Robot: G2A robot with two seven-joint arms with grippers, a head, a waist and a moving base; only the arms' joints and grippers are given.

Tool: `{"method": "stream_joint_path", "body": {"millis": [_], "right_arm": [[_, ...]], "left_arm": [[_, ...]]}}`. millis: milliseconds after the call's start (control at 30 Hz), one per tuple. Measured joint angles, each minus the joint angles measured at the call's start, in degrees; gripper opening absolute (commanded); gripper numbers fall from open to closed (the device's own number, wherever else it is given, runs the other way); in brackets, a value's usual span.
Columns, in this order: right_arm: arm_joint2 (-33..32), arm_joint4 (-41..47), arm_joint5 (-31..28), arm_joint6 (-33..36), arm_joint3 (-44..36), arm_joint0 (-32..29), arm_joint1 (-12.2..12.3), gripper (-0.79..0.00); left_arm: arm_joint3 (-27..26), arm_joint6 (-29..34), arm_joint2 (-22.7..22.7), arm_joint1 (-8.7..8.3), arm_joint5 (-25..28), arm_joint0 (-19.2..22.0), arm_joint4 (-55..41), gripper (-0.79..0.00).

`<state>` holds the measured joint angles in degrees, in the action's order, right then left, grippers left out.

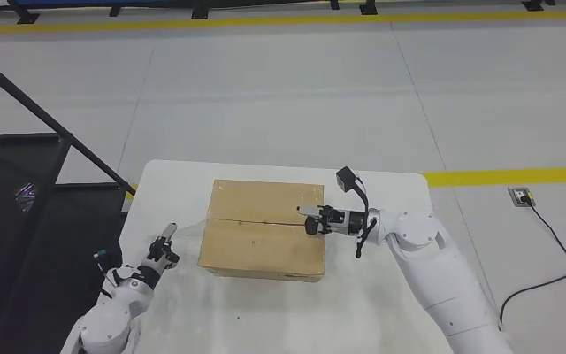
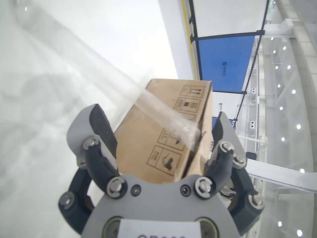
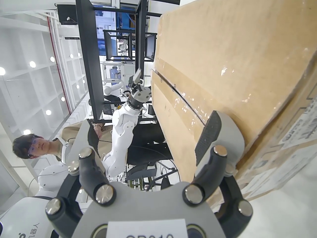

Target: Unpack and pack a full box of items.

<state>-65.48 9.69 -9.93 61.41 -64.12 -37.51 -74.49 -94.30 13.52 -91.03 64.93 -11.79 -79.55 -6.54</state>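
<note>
The closed cardboard box [image 1: 261, 226] sits mid-table [image 1: 371, 301]. The right gripper [image 1: 307, 221], wide open and empty, is at its top seam. The left gripper [image 1: 170, 243], also open and empty, is beside its end. The box is probably stiff and heavy, so grasp a flap edge at the seam.

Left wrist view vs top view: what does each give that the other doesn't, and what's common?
Left wrist view, not top: handling symbols printed on the side of the cardboard box, and the left gripper seen with its fingers spread open.
Top view, not left wrist: the box's closed top flaps with their seam, and the right gripper at that seam.
Both: the box, the left gripper beside it, the white table, and a clear tape strip running off the box, faint from above.
</note>
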Motion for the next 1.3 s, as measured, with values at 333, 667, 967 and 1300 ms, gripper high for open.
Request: {"method": "stream_joint_path", "body": {"millis": [333, 667, 967, 1300], "right_arm": [[0.5, -0.9, 1.2, -0.5, -1.4, 0.1, 0.3, 0.000], [0.4, -2.0, 2.5, -0.9, -3.7, -0.7, 0.9, 0.000], [0.4, -2.5, 3.0, -1.5, -4.3, -1.0, 1.3, 0.000], [0.8, -1.1, 1.9, -1.4, -1.8, 0.1, 1.3, 0.000]], "left_arm": [[11.9, 1.5, 3.4, 1.47, 5.4, 8.7, -11.2, 0.000], [23.0, 3.4, 7.3, 2.93, 8.5, 17.5, -18.3, 0.000], [17.6, -0.9, 3.4, 2.84, 14.9, 14.7, -19.1, 0.000], [1.0, -7.4, 0.6, 2.30, 15.2, 7.5, -8.0, 0.000]]}}
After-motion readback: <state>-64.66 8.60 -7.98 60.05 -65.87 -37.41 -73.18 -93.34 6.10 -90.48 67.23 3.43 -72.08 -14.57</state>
